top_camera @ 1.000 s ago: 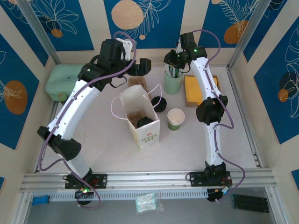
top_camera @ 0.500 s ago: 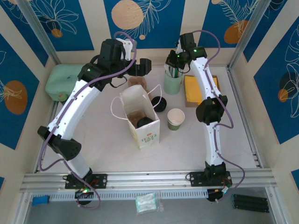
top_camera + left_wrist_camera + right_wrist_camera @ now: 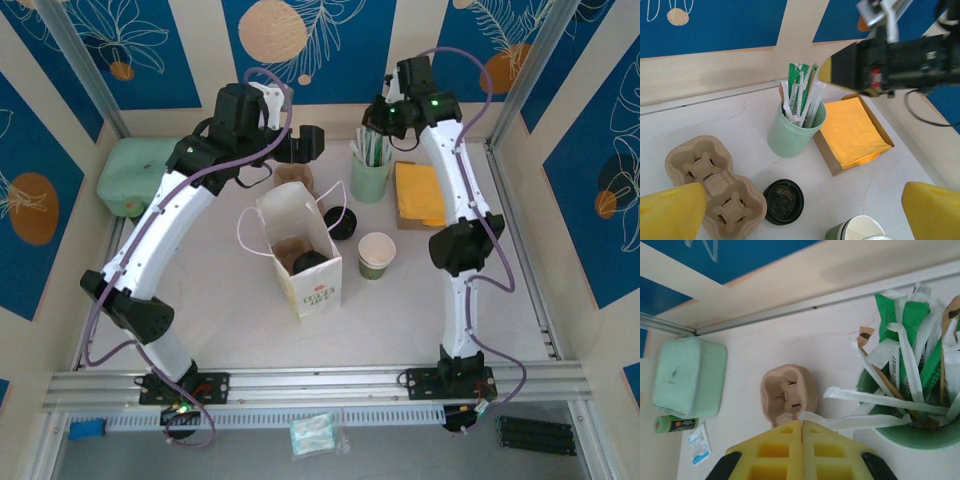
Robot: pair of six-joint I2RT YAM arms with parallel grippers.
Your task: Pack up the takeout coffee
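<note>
Pinching the end of a white sachet (image 3: 840,422), the right hand (image 3: 802,422) has its yellow fingers pressed flat together at the rim of the mint-green cup (image 3: 900,435) of sachets, at the back of the counter (image 3: 240,320).

The takeout coffee (image 3: 308,262) appears to stand inside the open white paper bag (image 3: 310,285) at mid-counter. Its round black lid shows beside a brown insert. How firmly it sits there cannot be told.

Possible trouble from here:
- The pinched sachet lies across its neighbours, so pulling it could drag others out or rock the cup.
- The hold is only on the very end of thin paper, so the sachet may slip free on the way to the bag.
- The bag stands unsupported, and a nudge to its rim or its looped handles could tip it, coffee and all.
- A lidless paper cup (image 3: 377,253) and a loose black lid (image 3: 783,201) lie just beside the bag, in the path of a low sweep.

The right arm is stretched far forward, its wrist raised above the sachet cup and its fingers pointing down and inward. The left arm arches over the counter's left side. The left hand (image 3: 802,200) is spread wide and empty, hovering above a pulp cup carrier (image 3: 715,185) behind the bag.
</note>
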